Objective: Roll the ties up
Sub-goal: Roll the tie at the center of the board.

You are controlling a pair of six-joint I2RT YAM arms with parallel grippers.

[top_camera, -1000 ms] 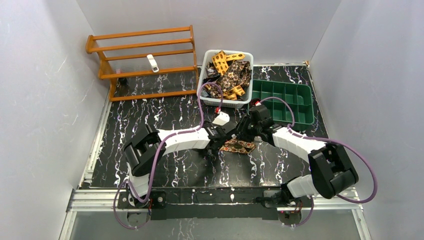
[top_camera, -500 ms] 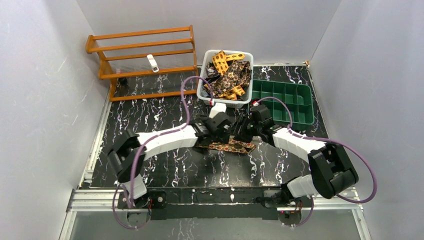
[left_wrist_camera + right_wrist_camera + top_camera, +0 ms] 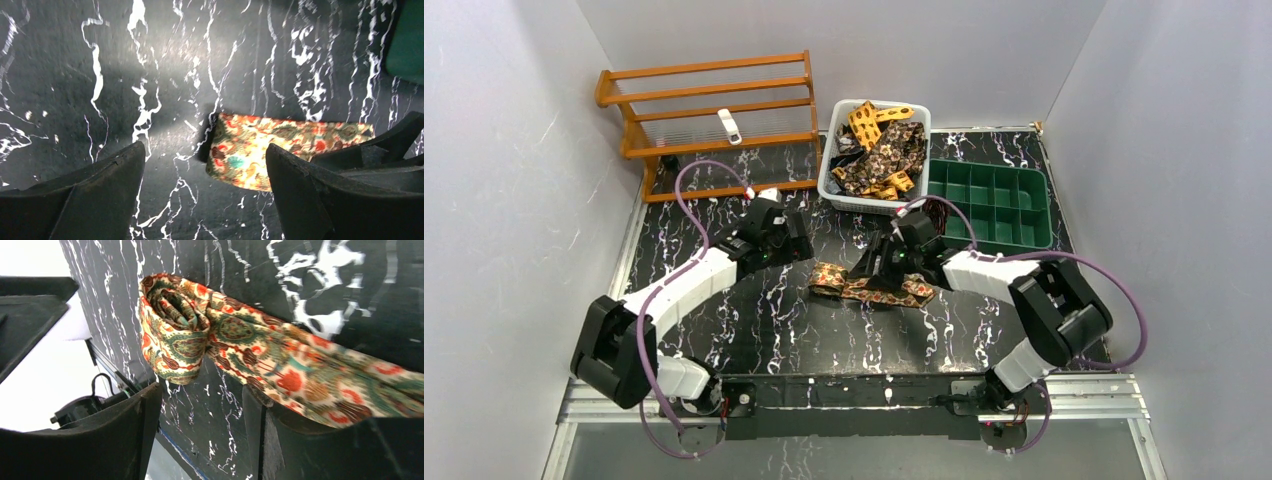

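Half-rolled tie (image 3: 240, 340), tail cropped, left jaws wide, empty, right jaws apart, unclamped

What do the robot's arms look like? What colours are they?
The left arm and the right arm are made of smooth white tubes joined by chunky black joints. A thin purple cable loops along each one. The left gripper and the right gripper each have two black, wedge-shaped fingers.
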